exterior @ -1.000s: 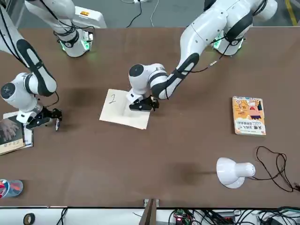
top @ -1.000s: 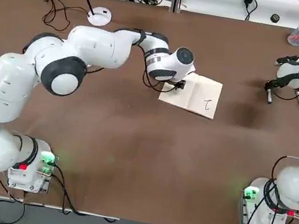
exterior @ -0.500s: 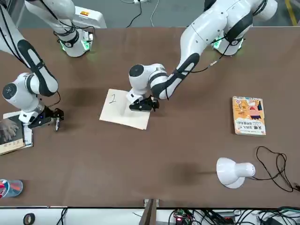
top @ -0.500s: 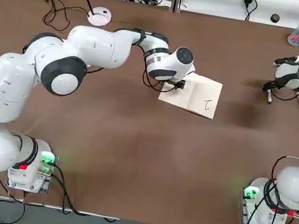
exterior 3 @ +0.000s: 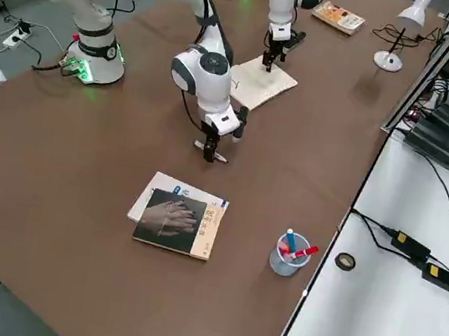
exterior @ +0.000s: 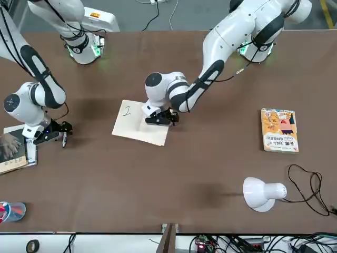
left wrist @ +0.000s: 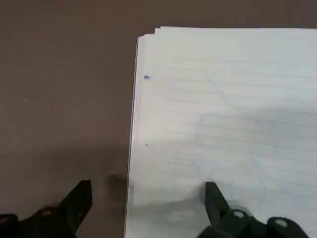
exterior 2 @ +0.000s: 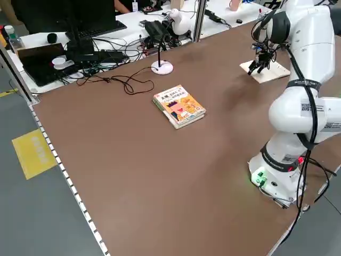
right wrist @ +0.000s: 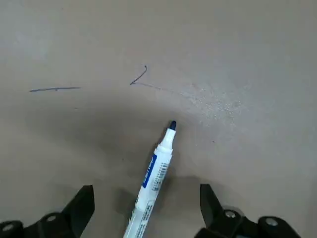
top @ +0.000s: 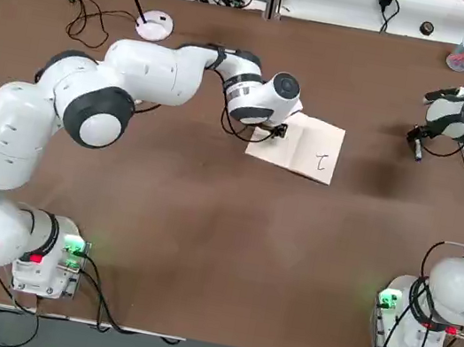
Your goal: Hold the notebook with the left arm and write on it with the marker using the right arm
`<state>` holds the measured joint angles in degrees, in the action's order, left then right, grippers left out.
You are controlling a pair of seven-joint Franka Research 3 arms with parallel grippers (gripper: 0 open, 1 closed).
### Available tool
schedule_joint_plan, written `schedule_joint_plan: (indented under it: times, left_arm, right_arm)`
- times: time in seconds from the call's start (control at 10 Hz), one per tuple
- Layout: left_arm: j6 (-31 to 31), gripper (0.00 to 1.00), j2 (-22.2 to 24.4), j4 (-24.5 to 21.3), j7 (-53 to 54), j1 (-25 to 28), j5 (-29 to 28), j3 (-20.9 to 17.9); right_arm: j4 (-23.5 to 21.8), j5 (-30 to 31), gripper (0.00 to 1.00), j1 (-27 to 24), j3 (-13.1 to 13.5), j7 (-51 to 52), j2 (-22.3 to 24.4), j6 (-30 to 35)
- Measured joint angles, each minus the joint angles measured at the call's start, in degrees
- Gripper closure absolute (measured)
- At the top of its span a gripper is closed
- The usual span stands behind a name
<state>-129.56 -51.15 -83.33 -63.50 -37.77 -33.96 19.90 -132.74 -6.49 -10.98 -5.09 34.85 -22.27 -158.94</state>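
Right now the left claw (exterior: 159,119) is pressing down on the notebook (top: 304,149) near the middle of the bench (top: 205,223), fingers parted and straddling the pad's edge: in the left wrist view one finger is sitting on the lined page and the other is out over bare bench. That looks like a pin rather than a pinch, keeping the paper from sliding. A small dark mark is already showing on the page, on the half away from the claw.

Over by the bench's right edge, the right claw (right wrist: 143,208) is hovering low with its fingers spread wide. The marker (right wrist: 153,173) is lying flat on the bench between those fingers, uncapped, dark tip pointing away from the wrist, touched by neither finger. It is sitting well apart from the notebook, just beside the grey-covered book (exterior 3: 174,221) near that edge, with the clear pen cup (exterior 3: 287,258) closer to the far right corner.

Faint pen strokes are showing on the bench surface just beyond the marker's tip. The orange illustrated book (exterior: 280,130) and the white lamp (exterior: 263,193) are sitting idle on the left side.
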Motion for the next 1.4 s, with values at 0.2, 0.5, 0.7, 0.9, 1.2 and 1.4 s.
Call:
schedule_joint_plan:
  times: [0.2, 0.5, 0.7, 0.9, 1.2, 1.4]
  left_arm:
    - [0.0, 0.0, 0.0, 0.0, 0.1, 0.0, 0.0, 0.0]
    - [0.0, 0.0, 0.0, 0.0, 0.1, 0.0, 0.0, 0.0]
    - [0.0, 0.0, 0.0, 0.0, 0.1, 0.0, 0.0, 0.0]
    - [0.0, 0.0, 0.0, 0.0, 0.1, 0.0, 0.0, 0.0]
    - [0.0, 0.0, 0.0, 0.0, 0.1, 0.0, 0.0, 0.0]
    - [0.0, 0.0, 0.0, 0.0, 0.1, 0.0, 0.0, 0.0]
  right_arm:
    - [0.0, 0.0, 0.05, -0.1, 0.1, 0.0, -0.2, 0.0]
    - [0.0, 0.0, 0.05, -0.2, 0.3, 0.0, -0.6, 0.0]
    - [-0.1, 0.0, 0.06, -0.2, 0.3, 0.0, -0.8, 0.0]
    - [-0.3, 0.0, 0.07, -0.2, 0.3, 0.0, -0.8, 0.0]
    - [-0.8, 0.0, 0.09, -0.2, 0.3, 0.1, -0.8, 0.0]
    - [-0.9, 0.0, 0.14, -0.2, 0.3, 0.1, -0.8, 0.0]
